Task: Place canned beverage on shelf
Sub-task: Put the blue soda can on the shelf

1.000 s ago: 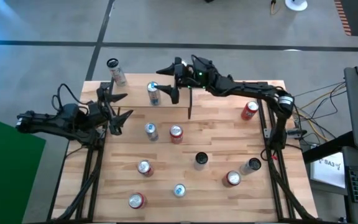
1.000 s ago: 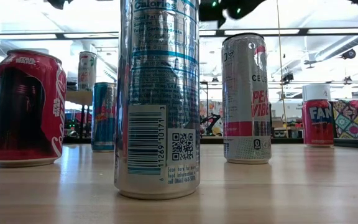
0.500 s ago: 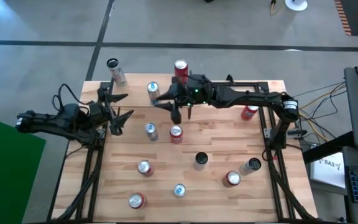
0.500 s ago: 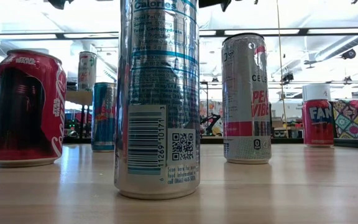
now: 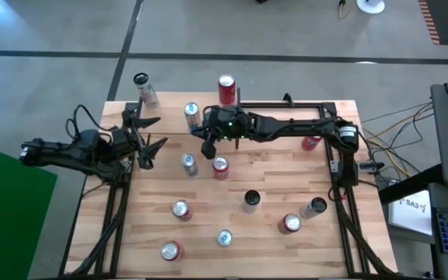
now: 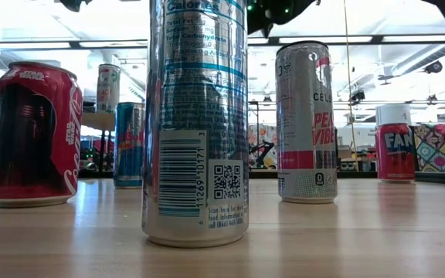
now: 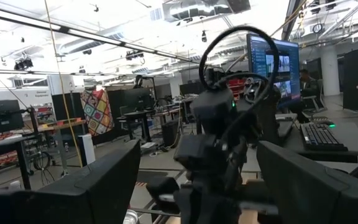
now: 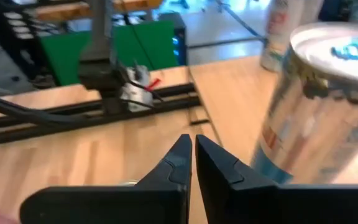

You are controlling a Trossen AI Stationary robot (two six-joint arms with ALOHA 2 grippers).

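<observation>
My right claw [image 8: 193, 163] is clenched on nothing; a silver can [image 8: 316, 106] stands just beside it. I judge it rigid, light, slick: grasp mid-body.

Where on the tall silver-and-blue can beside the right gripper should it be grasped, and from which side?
Grip the silver-and-blue can around the middle of its round side wall, coming in level from the table-centre side, where the right gripper is. The can stands upright, so a side grasp probably suits. The gripper is shut and empty; it must open first.
</observation>
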